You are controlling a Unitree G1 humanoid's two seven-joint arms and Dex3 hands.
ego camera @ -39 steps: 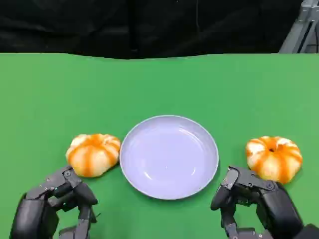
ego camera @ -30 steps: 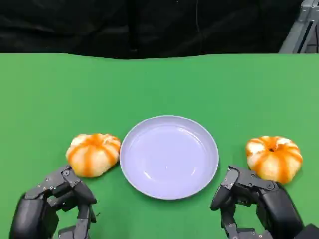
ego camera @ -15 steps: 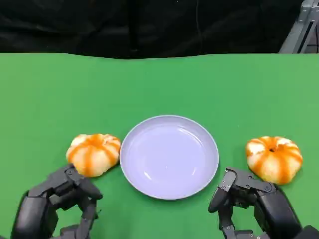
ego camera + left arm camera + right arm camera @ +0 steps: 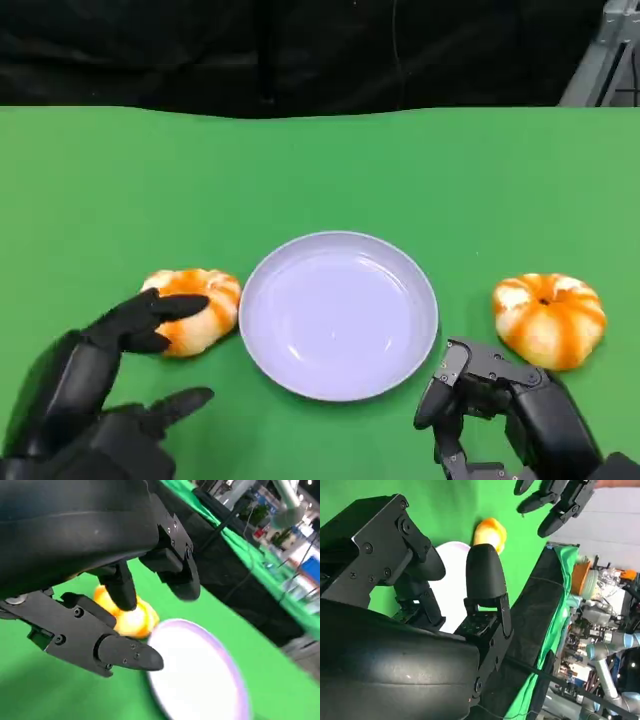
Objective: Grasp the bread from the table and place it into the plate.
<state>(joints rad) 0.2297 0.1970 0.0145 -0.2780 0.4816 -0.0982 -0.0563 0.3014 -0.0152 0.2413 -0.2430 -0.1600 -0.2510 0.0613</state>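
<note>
Two orange-and-white bread rolls flank a pale lilac plate on the green table. The left bread lies just off the plate's left rim; in the left wrist view this bread shows between the fingers, next to the plate. My left hand is spread open, its upper fingers over the near side of that bread, holding nothing. The right bread sits right of the plate. My right hand hangs near the front edge, fingers curled in, empty. The right wrist view shows the left bread and my left hand beyond it.
A black backdrop runs along the table's far edge. Bare green table lies behind the plate. Other robot arms and clutter stand beyond the table in the right wrist view.
My left hand has uncurled and reached forward, its fingers now spread over the near side of the left bread. The right hand has barely shifted. Breads and plate have not moved.
</note>
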